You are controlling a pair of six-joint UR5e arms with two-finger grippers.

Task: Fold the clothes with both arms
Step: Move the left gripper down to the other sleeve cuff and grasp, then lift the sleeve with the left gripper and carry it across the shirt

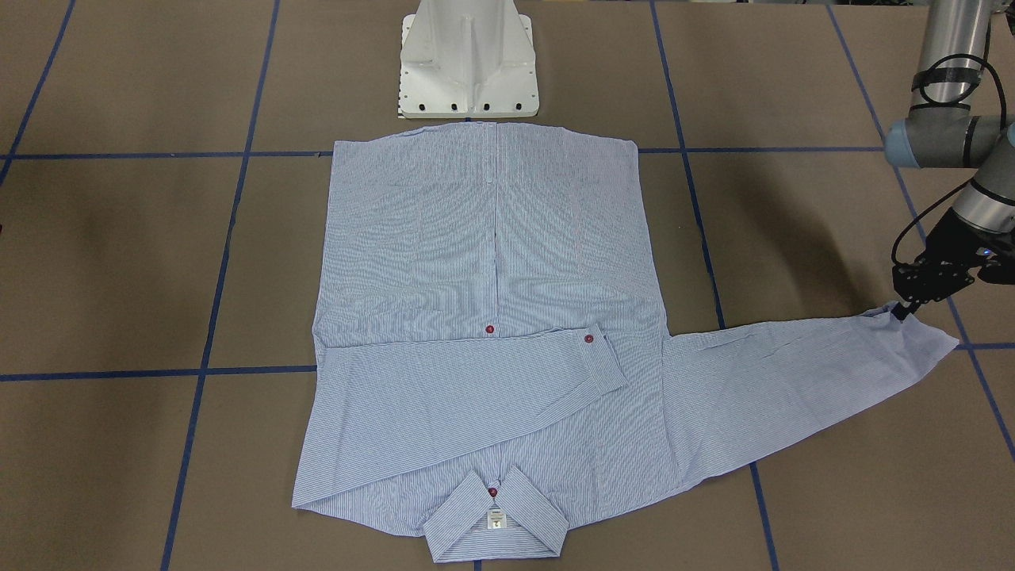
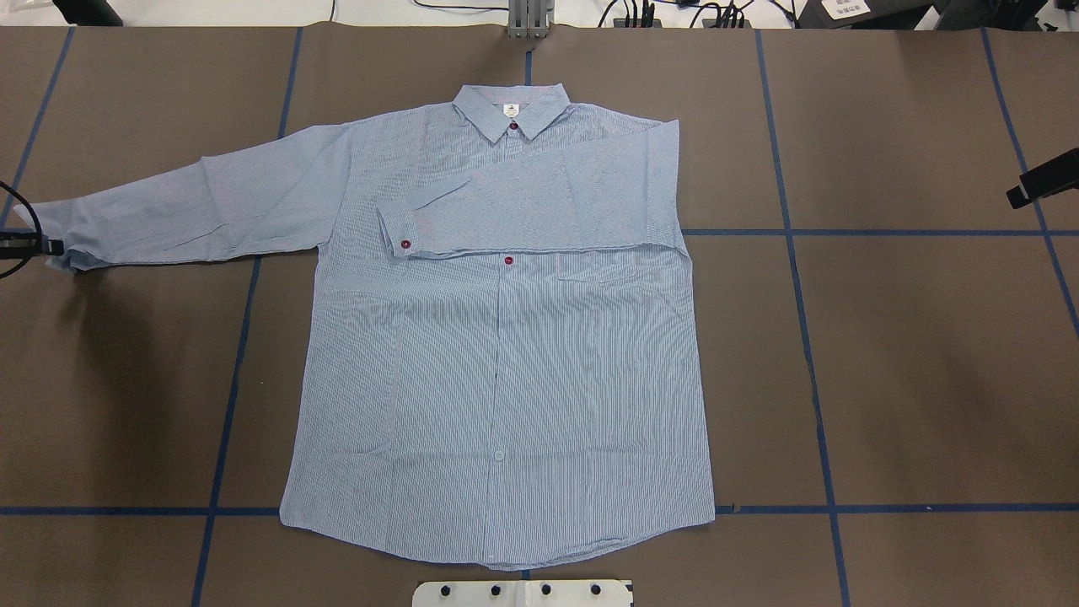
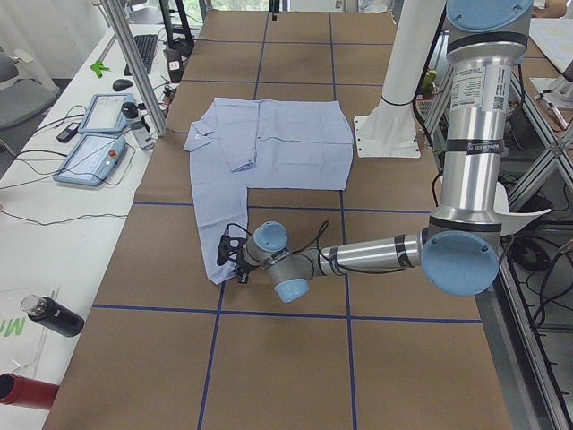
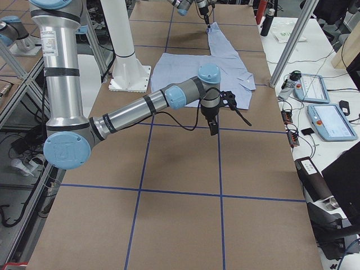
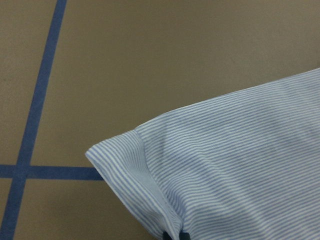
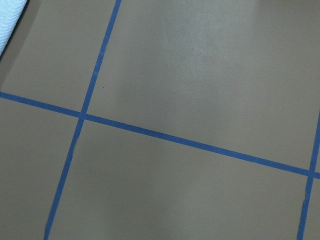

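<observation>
The striped shirt (image 2: 506, 354) lies flat and face up on the brown table, collar (image 2: 512, 110) far from the base. One sleeve (image 2: 539, 198) is folded across the chest. The other sleeve (image 2: 185, 202) stretches out to my left. My left gripper (image 1: 904, 311) is shut on that sleeve's cuff (image 5: 130, 165) at table level; it also shows in the overhead view (image 2: 52, 247). My right gripper (image 2: 1016, 199) hangs above bare table off the shirt's right side, and also shows in the exterior right view (image 4: 213, 130). No fingertips meet in its wrist view, so it reads as open and empty.
The white pedestal base (image 1: 468, 63) stands just behind the shirt's hem. Blue tape lines (image 6: 175, 139) grid the brown table. A side bench beyond the collar end holds teach pendants (image 3: 94, 148) and a dark bottle (image 3: 54, 315).
</observation>
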